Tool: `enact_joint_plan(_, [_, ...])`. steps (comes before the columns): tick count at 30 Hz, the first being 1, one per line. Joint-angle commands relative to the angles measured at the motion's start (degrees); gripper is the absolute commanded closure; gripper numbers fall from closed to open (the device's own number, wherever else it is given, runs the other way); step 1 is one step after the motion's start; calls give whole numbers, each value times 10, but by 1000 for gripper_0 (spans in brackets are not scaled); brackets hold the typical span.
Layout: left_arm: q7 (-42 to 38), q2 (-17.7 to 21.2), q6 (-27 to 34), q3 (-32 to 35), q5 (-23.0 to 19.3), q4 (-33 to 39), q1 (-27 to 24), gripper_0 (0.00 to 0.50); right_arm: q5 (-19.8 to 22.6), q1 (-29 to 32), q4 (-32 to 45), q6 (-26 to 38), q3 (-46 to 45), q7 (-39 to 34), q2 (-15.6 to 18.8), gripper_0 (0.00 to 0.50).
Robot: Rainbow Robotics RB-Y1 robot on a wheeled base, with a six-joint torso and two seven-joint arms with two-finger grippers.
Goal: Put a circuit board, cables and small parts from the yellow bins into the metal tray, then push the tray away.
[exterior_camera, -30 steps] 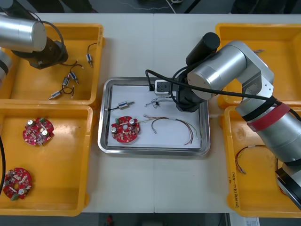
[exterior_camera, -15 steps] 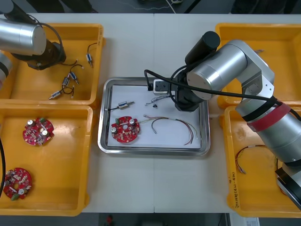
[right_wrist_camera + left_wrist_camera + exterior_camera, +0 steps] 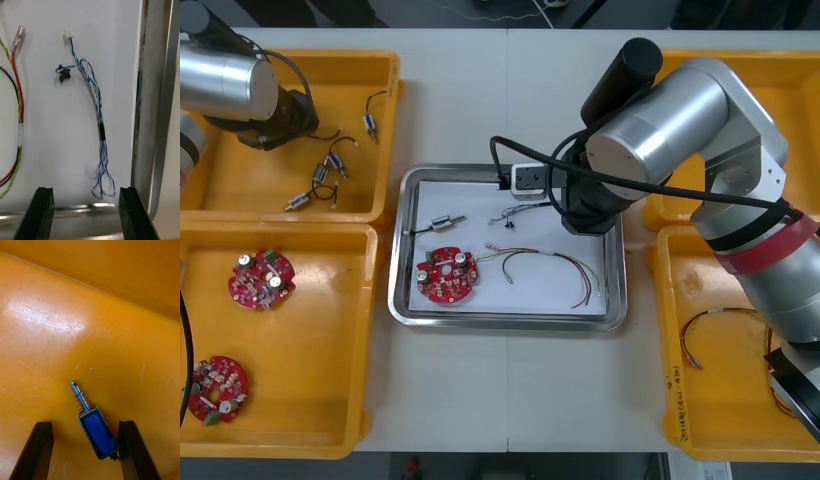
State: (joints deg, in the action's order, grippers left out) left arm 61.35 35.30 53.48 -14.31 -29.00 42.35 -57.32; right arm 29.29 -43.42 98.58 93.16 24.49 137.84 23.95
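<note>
Far left bin (image 3: 250, 185): yellow; at the counter's (image 3: 500, 400) far left corner; holds loose small parts (image 3: 320, 175) with thin leads.
Near left bin (image 3: 300, 360): yellow; holds two spare boards (image 3: 260, 279), round and red, well apart from each other.
Far right bin (image 3: 802, 110): yellow; largely covered by the right arm.
Near right bin (image 3: 725, 400): yellow; holds a thin looped cable (image 3: 695, 335).
Metal tray (image 3: 505, 322): mid-counter, between the left and right bins; white inside.
Circuit board (image 3: 446, 275): round, red; flat in the tray's near left part.
Small metal part (image 3: 443, 223): in the tray's far left part, near the circuit board but apart from it.
Blue and white cable (image 3: 95, 108): twisted; flat on the white floor in the tray's far part, running alongside one tray wall; small white plug at one end, loose loops at the other; small black piece on a side branch.
Red and yellow cable (image 3: 545, 265): curved across the tray's near right part, to the right of the circuit board; includes a black strand.
Right gripper (image 3: 85, 191): over the tray's far right part; fingers wide apart, holding nothing; looped end of the blue and white cable on the tray floor in line with the gap.
Left gripper (image 3: 85, 425): low over the far left bin; fingers wide apart, clamped on nothing; blue-bodied part (image 3: 95, 429) flat on the bin floor between them, closer to one finger, its spring-wound pin pointing away from the gripper.
</note>
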Motion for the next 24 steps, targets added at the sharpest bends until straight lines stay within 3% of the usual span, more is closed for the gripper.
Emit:
enact_joint_plan(1, [-50,-13,-7,-5,7,-3,-31,4,9,0,51,65,-63,0,-9,0])
enact_joint_plan(2, [-50,-13,-7,-6,7,-3,-31,58,9,0,54,73,-67,-1,-9,0])
enact_joint_plan(3, [-50,-14,-7,-11,7,-3,-31,244,9,0,60,91,-75,-3,-9,0])
enact_joint_plan(4, [-52,-15,-7,-16,7,-3,-31,496,8,0,66,111,-84,-5,-9,0])
enact_joint_plan(7, [-56,-14,-7,-28,3,-3,-31,500,1,0,87,166,-112,-11,-9,0])
enact_joint_plan(15, [-59,-14,11,-29,-4,5,-31,500,-10,0,122,168,-188,-28,-4,0])
enact_joint_plan(21, [-54,-7,72,-12,3,45,-31,500,0,4,126,168,-254,-43,7,0])
enact_joint_plan(24, [-49,-3,110,5,12,70,-30,500,7,15,130,168,-291,-90,16,0])
